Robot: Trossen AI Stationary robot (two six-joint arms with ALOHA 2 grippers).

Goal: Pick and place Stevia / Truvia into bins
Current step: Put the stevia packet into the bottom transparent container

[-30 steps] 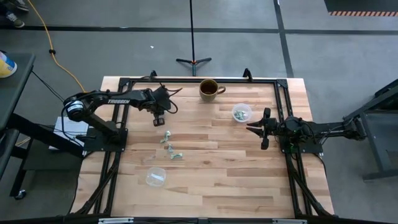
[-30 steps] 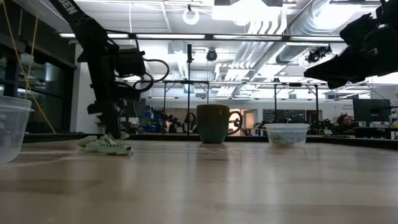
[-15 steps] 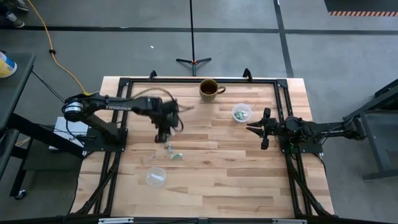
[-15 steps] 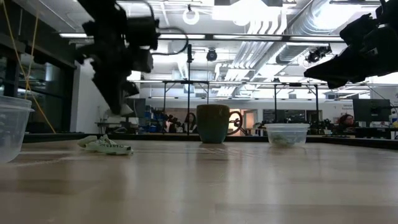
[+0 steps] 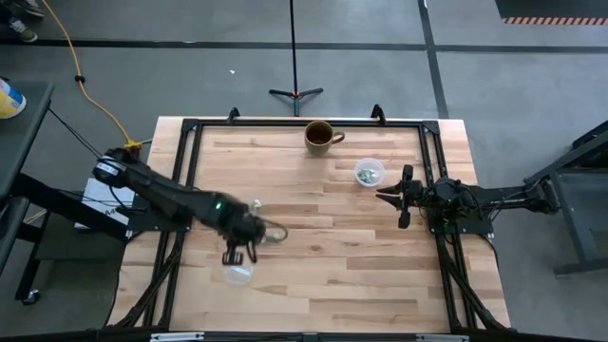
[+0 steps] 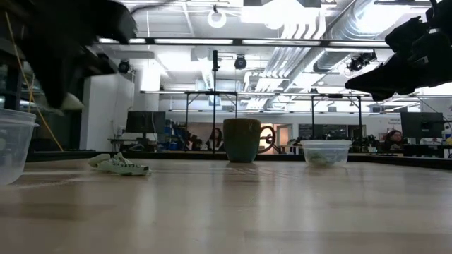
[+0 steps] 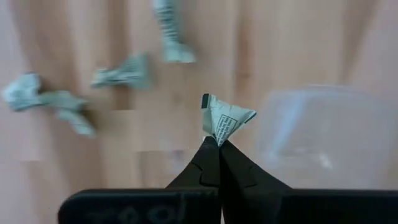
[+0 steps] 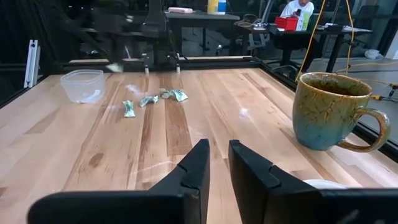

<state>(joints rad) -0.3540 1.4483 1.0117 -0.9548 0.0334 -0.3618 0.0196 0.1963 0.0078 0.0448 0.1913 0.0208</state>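
My left gripper (image 7: 217, 144) is shut on one pale green and white Stevia packet (image 7: 222, 119). It hovers beside the near left clear cup (image 7: 323, 134), which the high view shows just below the gripper (image 5: 233, 256) at the cup's rim (image 5: 237, 275). Several loose packets (image 7: 124, 71) lie flat on the wood; they also show in the low view (image 6: 120, 165). My right gripper (image 8: 219, 168) waits open by a narrow gap at the table's right side (image 5: 403, 197), near the far right cup (image 5: 369, 172), which holds packets. My left gripper pinches the packet by one corner (image 7: 215, 135) between its two fingertips, only at their free ends. The fingers come from above, pointing down. The packet is lifted clear of the table and stands crumpled beyond the tips.
A brown and blue ceramic mug (image 5: 320, 136) stands near the table's far edge; the right wrist view shows it close by (image 8: 329, 112). A black frame rail (image 5: 190, 180) runs along the table's left and right sides. Loose packets lie on the wood (image 5: 332, 256) between the two cups.
My left gripper rose from the packet pile, then swung toward the table's near edge, ending beside the near left cup. The right arm kept still.
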